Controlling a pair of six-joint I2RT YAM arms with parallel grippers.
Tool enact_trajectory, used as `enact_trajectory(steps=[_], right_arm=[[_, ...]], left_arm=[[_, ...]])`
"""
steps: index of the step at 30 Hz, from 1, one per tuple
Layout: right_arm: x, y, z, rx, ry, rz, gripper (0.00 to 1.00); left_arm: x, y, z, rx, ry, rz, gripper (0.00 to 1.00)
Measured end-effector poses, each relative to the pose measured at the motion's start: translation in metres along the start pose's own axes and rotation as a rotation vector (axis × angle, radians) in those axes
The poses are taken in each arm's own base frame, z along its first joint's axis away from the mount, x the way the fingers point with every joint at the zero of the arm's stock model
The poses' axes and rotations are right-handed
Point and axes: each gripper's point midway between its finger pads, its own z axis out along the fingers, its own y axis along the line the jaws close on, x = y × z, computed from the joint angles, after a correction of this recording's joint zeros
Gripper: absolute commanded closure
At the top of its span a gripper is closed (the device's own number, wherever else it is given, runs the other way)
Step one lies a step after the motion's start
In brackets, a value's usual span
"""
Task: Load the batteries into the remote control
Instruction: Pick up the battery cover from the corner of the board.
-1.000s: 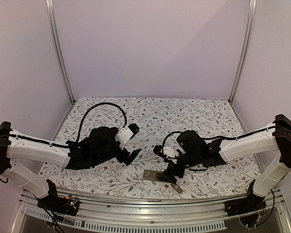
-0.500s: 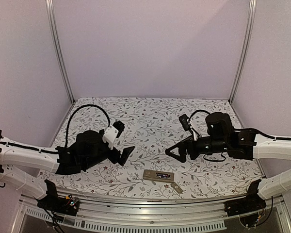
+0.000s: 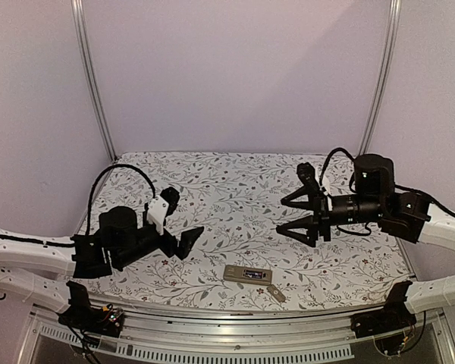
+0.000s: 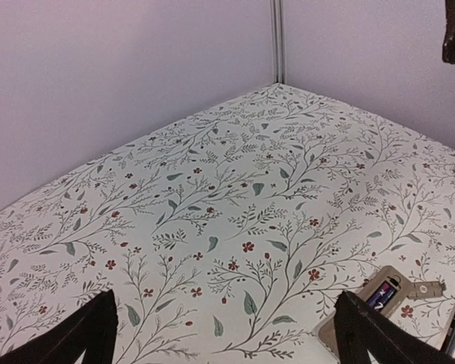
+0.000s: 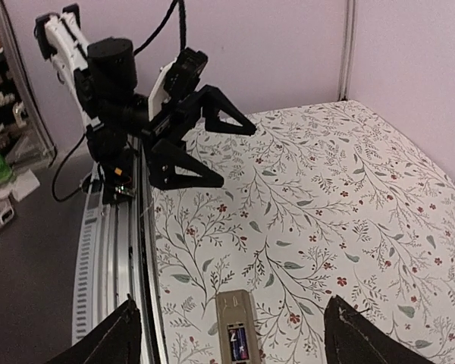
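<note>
The remote control [image 3: 247, 274] lies back-up near the table's front edge, its tan-grey back facing up. The batteries [image 3: 252, 274] show as a dark, blue-marked patch in its recess. In the right wrist view the remote control [image 5: 235, 322] lies low between my fingers, and the batteries [image 5: 239, 343] sit in it. In the left wrist view the remote control [image 4: 368, 303] is partly behind the right finger. My left gripper [image 3: 189, 241] hangs open to the remote's left, holding nothing. My right gripper [image 3: 282, 216] is raised up and to the right of it, open and holding nothing.
A small flat grey cover piece [image 3: 277, 294] lies just right of the remote, at the table's front edge. The floral tablecloth [image 3: 235, 189] covers the table. Pale walls and metal posts [image 3: 91, 83] close off the back and sides. A metal rail [image 3: 212, 345] runs along the front.
My right gripper has lifted off the remote and swung back to the right. My left arm has drawn back to the left. The remote and the cover piece have stayed put.
</note>
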Motion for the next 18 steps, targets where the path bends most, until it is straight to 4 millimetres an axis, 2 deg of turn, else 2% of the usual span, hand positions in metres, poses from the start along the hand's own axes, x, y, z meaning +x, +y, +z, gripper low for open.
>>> enact_trajectory(steps=[2,4,5,7,9,10,13,18], right_arm=[[0.004,0.007,0.014,-0.072,0.085,-0.137,0.18],[0.023,0.015,0.036,-0.159,0.204,-0.275,0.21],[0.04,0.019,0.047,-0.207,0.271,-0.331,0.23],[0.088,0.03,0.059,-0.313,0.421,-0.414,0.28],[0.142,0.037,0.058,-0.417,0.585,-0.458,0.36],[0.158,0.039,0.055,-0.448,0.635,-0.475,0.4],[0.189,0.035,0.042,-0.48,0.724,-0.52,0.47],[0.224,0.032,0.025,-0.496,0.822,-0.602,0.6]], left_arm=[[-0.002,-0.003,-0.002,0.012,-0.007,0.002,0.0],[-0.002,-0.007,-0.003,0.023,-0.007,0.008,0.0],[-0.002,-0.008,-0.003,0.027,-0.005,0.013,0.0],[0.0,-0.01,-0.004,0.03,-0.002,0.024,0.0],[0.001,-0.011,-0.005,0.026,0.001,0.034,0.0],[0.002,-0.011,-0.005,0.023,0.003,0.039,0.0],[0.005,-0.009,-0.005,0.014,0.008,0.049,0.0],[0.017,-0.01,0.0,0.01,0.042,0.094,0.0]])
